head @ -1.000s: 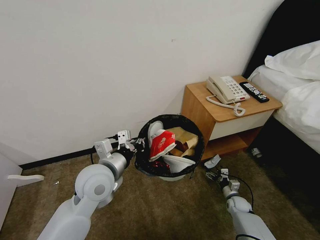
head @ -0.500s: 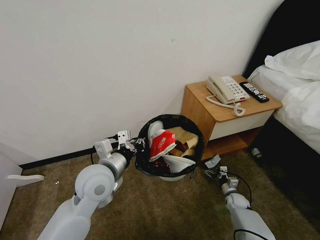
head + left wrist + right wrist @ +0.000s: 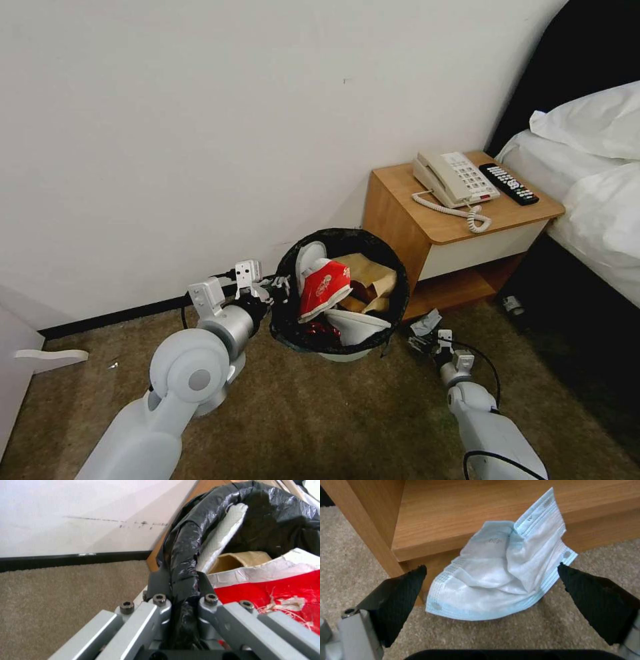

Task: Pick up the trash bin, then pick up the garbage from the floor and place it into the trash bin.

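The right gripper has crept forward, jaws spread either side of the face mask on the carpet by the nightstand, needing only closing, while the left gripper pinches the bin rim.

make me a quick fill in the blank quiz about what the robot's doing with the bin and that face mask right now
1. The left gripper is shut on the ____ of the trash bin.
2. The right gripper is ____, a finger on each side of the face mask.
3. The face mask leans against the wooden ____.
4. The red paper cup lies in the ____.

Missing words: rim; open; nightstand; trash bin
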